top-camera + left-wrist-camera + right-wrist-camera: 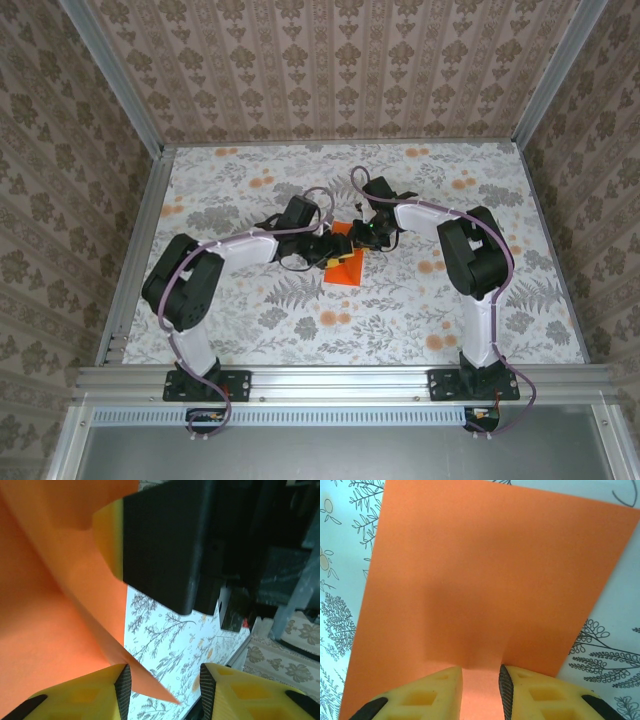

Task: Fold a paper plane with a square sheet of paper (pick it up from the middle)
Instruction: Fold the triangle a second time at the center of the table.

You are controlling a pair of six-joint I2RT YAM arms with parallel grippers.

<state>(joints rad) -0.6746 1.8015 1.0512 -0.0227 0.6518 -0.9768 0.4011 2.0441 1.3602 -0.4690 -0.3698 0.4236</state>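
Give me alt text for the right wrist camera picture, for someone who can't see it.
A large orange sheet of paper lies on a white table printed with grey leaves. At the bottom edge, two yellow fingers stand slightly apart with orange paper between them; whether they pinch it is unclear.

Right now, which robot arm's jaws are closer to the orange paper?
Right. The right arm has the orange paper between its jaws; the left arm has its jaws at the paper's edge, one corner poking in.
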